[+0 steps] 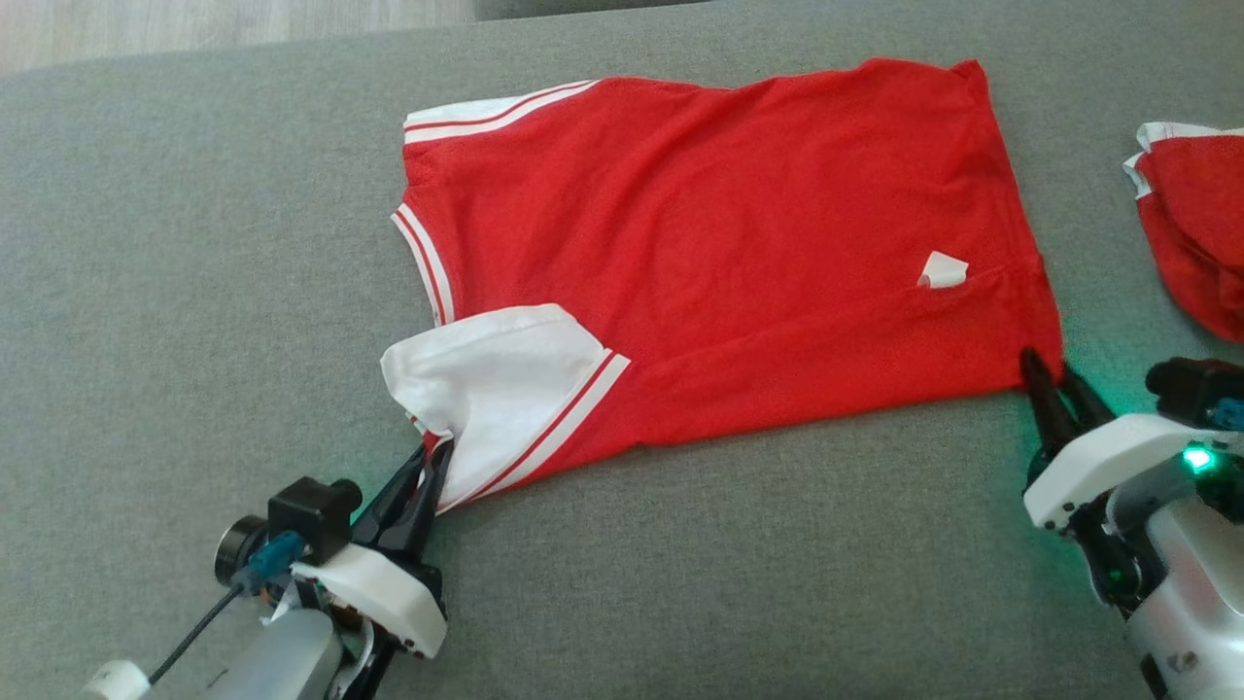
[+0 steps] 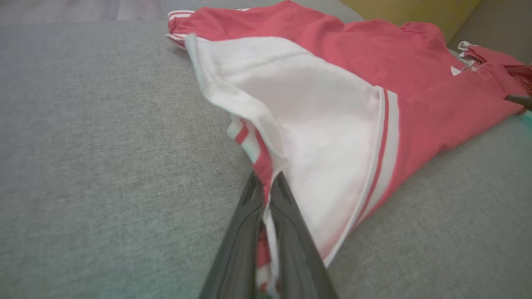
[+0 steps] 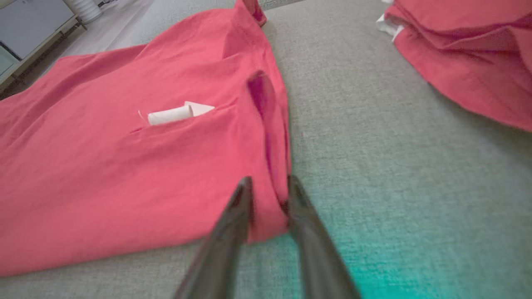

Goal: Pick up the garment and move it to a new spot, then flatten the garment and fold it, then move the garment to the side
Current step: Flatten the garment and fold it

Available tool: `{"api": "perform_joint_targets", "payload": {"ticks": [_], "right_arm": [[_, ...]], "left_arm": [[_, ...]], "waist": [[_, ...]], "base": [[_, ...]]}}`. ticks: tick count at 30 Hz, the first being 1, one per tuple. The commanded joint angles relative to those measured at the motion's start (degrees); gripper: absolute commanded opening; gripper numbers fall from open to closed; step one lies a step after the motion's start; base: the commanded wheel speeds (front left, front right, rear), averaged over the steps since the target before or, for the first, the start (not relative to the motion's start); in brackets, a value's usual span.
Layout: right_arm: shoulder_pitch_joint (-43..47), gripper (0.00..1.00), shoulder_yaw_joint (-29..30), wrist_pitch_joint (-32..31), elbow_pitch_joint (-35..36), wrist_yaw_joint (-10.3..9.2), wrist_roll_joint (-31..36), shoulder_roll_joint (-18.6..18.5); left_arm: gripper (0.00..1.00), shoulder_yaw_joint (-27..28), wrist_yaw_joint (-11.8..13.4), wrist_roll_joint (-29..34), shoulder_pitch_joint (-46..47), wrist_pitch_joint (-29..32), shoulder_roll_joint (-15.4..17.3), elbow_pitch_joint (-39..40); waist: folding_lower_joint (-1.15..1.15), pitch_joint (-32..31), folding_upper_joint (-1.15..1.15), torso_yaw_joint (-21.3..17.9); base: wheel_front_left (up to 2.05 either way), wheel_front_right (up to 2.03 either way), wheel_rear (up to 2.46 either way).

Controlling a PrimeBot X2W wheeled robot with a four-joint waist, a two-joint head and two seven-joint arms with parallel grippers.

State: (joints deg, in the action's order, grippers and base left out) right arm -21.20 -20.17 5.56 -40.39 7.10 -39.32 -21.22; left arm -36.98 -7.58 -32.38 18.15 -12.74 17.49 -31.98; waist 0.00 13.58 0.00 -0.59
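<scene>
The garment (image 1: 729, 243) is a red shirt with white striped trim, spread fairly flat on the grey cushion (image 1: 194, 292). Its near white sleeve (image 1: 496, 379) is turned up. My left gripper (image 1: 432, 452) is shut on that sleeve's edge, and the left wrist view shows the trim pinched between the gripper (image 2: 266, 182). My right gripper (image 1: 1050, 374) is at the near right hem corner. In the right wrist view, the red garment (image 3: 124, 166) bunches into a raised fold that fills the narrow gap of the gripper (image 3: 270, 182).
A second red garment (image 1: 1195, 224) lies crumpled at the right edge, close to my right arm, and appears again (image 3: 465, 54) in the right wrist view. A small white label (image 1: 943, 270) pokes out of the shirt. Wooden floor (image 1: 194, 29) runs behind the cushion.
</scene>
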Motion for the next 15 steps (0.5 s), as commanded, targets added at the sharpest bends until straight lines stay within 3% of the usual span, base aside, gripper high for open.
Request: {"api": "perform_joint_targets", "payload": {"ticks": [1,15], "right_arm": [[-0.7,0.0,-1.3,0.4,0.6,0.39,-0.7,-1.0],[8.4,0.0,-4.7,1.0,5.5,0.39,-6.2,-6.6]], "left_arm": [[0.0,1.8,0.1,-0.2,1.5,-0.3,1.9,1.4],[0.0,1.7,1.9,-2.1,-5.3,1.2,4.5,5.2]], "waist": [[0.0,-0.3,0.0,0.1],[0.0,-5.5,0.0,-0.4]], "base": [[0.0,0.0,0.0],[0.0,0.0,0.0]]}}
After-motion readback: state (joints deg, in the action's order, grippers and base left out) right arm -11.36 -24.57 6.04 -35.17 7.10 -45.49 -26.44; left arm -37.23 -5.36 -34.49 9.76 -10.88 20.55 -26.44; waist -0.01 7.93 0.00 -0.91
